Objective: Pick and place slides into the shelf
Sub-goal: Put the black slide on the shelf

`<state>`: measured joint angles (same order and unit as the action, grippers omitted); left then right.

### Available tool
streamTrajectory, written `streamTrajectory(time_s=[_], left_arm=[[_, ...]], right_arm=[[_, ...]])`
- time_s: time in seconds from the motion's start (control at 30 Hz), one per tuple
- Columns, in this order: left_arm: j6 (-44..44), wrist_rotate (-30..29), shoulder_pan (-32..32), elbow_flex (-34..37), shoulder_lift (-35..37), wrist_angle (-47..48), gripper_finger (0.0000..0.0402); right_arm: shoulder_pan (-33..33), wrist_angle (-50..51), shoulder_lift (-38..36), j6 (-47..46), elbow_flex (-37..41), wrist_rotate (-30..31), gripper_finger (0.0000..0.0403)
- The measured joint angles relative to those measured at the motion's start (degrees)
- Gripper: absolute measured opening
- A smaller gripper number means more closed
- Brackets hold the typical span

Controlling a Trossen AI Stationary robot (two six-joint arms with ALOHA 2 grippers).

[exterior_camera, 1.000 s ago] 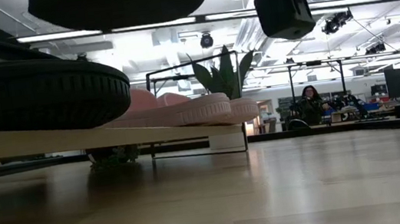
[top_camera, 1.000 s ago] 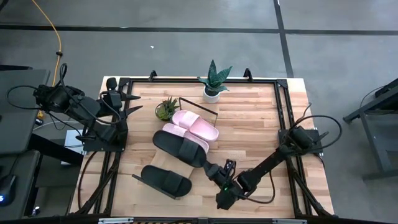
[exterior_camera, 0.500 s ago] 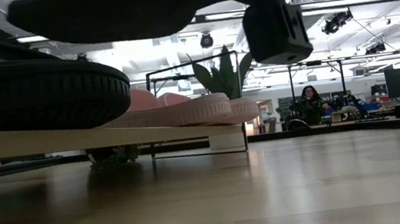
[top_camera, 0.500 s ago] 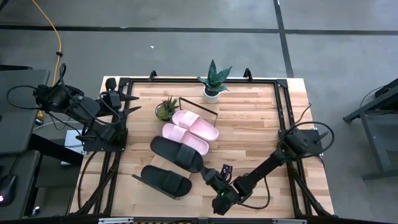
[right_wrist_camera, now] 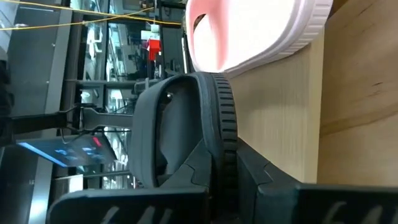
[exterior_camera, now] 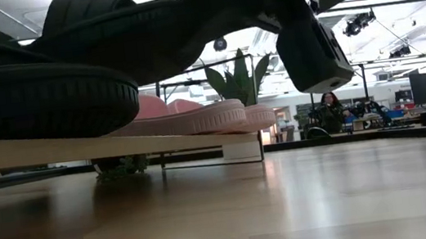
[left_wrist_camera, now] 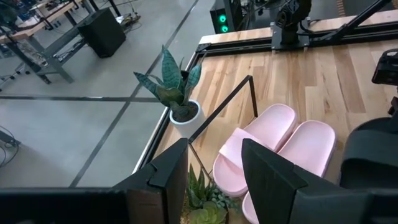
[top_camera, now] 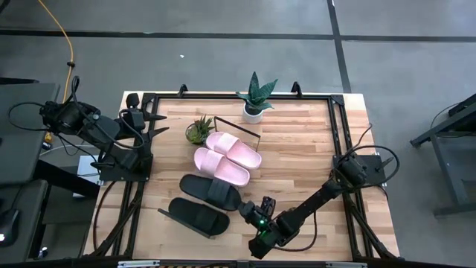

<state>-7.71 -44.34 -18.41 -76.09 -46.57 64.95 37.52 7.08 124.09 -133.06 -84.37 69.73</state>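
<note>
Two pale pink slides [top_camera: 227, 156] lie soles down, side by side, on the light-wood shelf [exterior_camera: 52, 149], whose dark end frame [top_camera: 239, 126] stands beside them. One black slide [top_camera: 197, 216] rests on the shelf's near end. My right gripper [top_camera: 245, 208] is shut on the second black slide [top_camera: 210, 190], which is in the air between the pink pair and the other black slide. In the low view this held slide [exterior_camera: 143, 29] shows above the resting black slide [exterior_camera: 37, 101]. My left gripper [left_wrist_camera: 214, 171] waits open at the table's left edge. My right gripper holds the black slide by the sole's end [right_wrist_camera: 219, 143] that points toward the table's right, pinched between the two fingers [right_wrist_camera: 273, 186]. The fingers come level from the table's right and near side, along the slide. The slide is lifted and tilted, strap [exterior_camera: 87, 8] up, above the shelf.
A snake plant in a white pot [top_camera: 255, 100] stands at the far edge, and a small green plant [top_camera: 199, 130] sits beside the shelf's far end. Bare tabletop [top_camera: 305, 149] lies to the right of the shelf. A person [exterior_camera: 330, 112] sits far behind.
My right gripper has moved toward the table's near left, carrying the black slide along, away from the pink pair and closer to the other black slide. The slide has come lower and tipped, so that its strap now shows in the low view.
</note>
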Motion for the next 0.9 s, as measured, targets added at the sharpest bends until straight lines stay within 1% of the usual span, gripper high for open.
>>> streamTrajectory(time_s=[0.3,0.63,0.8,0.9], left_arm=[[-0.10,0.00,0.02,0.00,0.00,0.00,0.0138],[-0.10,-0.01,0.01,0.00,0.00,-0.02,0.0138],[-0.10,-0.02,0.00,0.00,0.00,-0.02,0.0138],[-0.10,-0.02,0.01,0.00,0.00,-0.02,0.0138]], right_arm=[[-0.39,1.23,0.00,0.05,-0.01,0.03,0.0008],[-1.09,4.95,-0.02,0.52,-0.01,-0.19,0.0008],[-1.78,5.67,-0.02,0.47,-0.01,-3.00,0.0008],[-2.02,6.25,-0.02,0.47,-0.01,-3.23,0.0008]])
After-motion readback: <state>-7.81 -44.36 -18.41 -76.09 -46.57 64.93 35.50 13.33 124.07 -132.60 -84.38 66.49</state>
